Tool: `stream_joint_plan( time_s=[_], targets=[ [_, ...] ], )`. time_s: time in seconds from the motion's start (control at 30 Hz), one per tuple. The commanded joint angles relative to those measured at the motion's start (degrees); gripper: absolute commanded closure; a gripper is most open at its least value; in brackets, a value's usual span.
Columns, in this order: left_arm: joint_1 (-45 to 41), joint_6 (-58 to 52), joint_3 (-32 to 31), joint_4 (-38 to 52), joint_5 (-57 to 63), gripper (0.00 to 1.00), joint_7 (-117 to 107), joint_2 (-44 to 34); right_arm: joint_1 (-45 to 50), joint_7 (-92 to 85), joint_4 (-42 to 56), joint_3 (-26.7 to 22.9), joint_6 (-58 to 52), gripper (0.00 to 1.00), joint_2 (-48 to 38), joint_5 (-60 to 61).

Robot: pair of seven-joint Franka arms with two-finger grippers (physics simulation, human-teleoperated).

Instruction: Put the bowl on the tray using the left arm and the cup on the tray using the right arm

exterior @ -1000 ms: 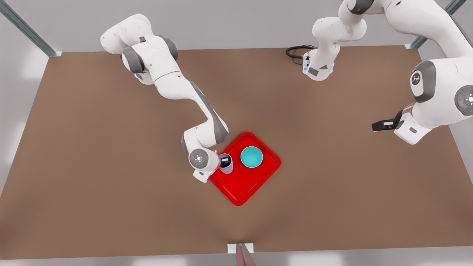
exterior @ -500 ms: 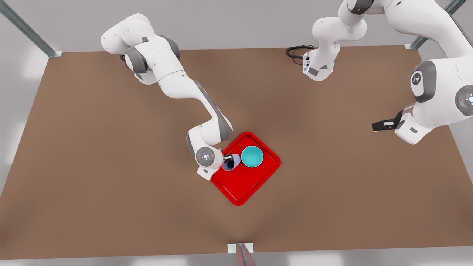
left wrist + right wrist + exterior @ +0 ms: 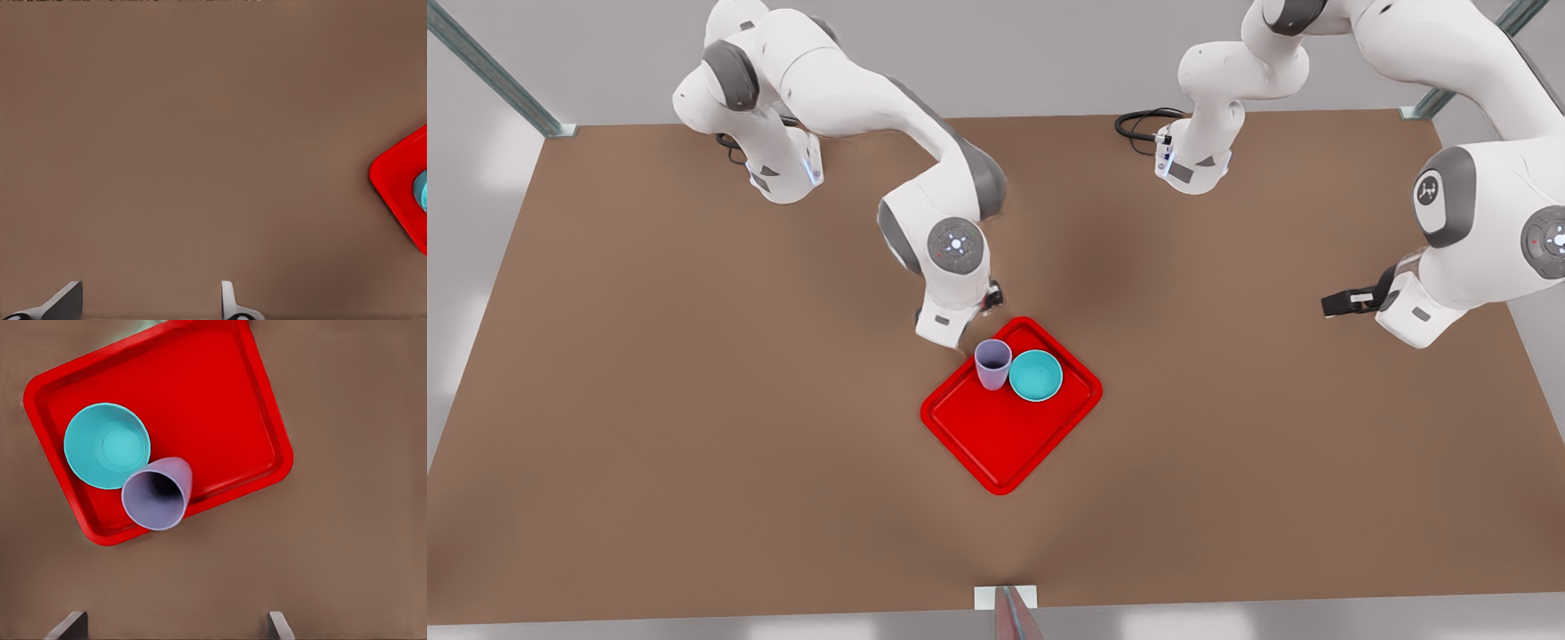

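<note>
A metal post (image 3: 1011, 612) is seen at the near edge of the brown tabletop (image 3: 694, 444), at the bottom of the front view. Farther in, near the middle of the tabletop, the red tray (image 3: 996, 444) is laid at an angle, one corner pointing toward the near edge. The lavender cup (image 3: 992, 364) is stood upright on the tray's far part, close to its rim, and the teal bowl (image 3: 1036, 375) is set on the tray beside it, toward the front view's right; the two are seen touching or very nearly so. In the right wrist view the tray (image 3: 220, 407), the bowl (image 3: 107, 445) and the cup (image 3: 157, 493) are seen from above, with the cup just inside the rim.

Just beyond the tray's far corner, the right gripper (image 3: 991, 300) is held above the tabletop, apart from the cup. Its jaws are spread wide and nothing is held between them, as shown by the two fingertips (image 3: 72, 625) at the edge of the right wrist view.

Well apart, at the front view's right, the left gripper (image 3: 1343, 303) is held over bare tabletop, the arm waiting. Its jaws are likewise parted and empty, with the fingertips (image 3: 65, 301) seen in the left wrist view, where a corner of the tray (image 3: 397, 183) and a sliver of the bowl (image 3: 421, 190) are caught at the edge.

At the far edge, a black cable (image 3: 1138, 124) is coiled by an arm's base.
</note>
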Motion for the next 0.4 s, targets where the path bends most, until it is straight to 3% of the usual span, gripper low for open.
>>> stream_joint_plan(
  time_s=[0.0,0.03,0.1,0.13,0.17,0.27,0.37],
  targets=[
    [0.00,0.10,0.00,0.00,0.01,0.00,0.00,0.00,-1.64,-0.23,0.02,-0.04,-1.57,0.00,-0.86,-1.48],
    [0.17,0.28,0.00,0.00,0.01,0.00,0.00,0.00,-11.04,-6.01,0.02,-0.13,-8.43,0.00,-5.07,-1.66],
    [0.17,0.37,0.00,0.00,0.01,0.00,0.00,0.17,-26.78,-22.29,-0.77,-0.05,-7.73,0.00,-9.73,-1.92],
    [0.17,0.37,0.00,0.00,0.01,0.00,0.00,0.17,-30.47,-21.15,-9.98,1.79,-2.91,0.00,-16.49,-4.38],
    [0.26,0.45,-0.09,0.09,-0.08,0.00,0.00,0.17,-38.56,-20.53,-14.57,9.44,-0.35,0.00,-20.19,-5.87],
    [0.00,0.45,0.00,0.09,0.01,0.00,0.00,0.26,-42.43,-14.56,-16.94,15.86,-0.61,0.00,-23.97,-8.69],
    [0.00,0.72,0.00,0.00,0.01,0.00,0.09,0.44,-42.79,-14.20,-16.94,16.39,-0.96,0.00,-23.71,-10.09]
  ],
)
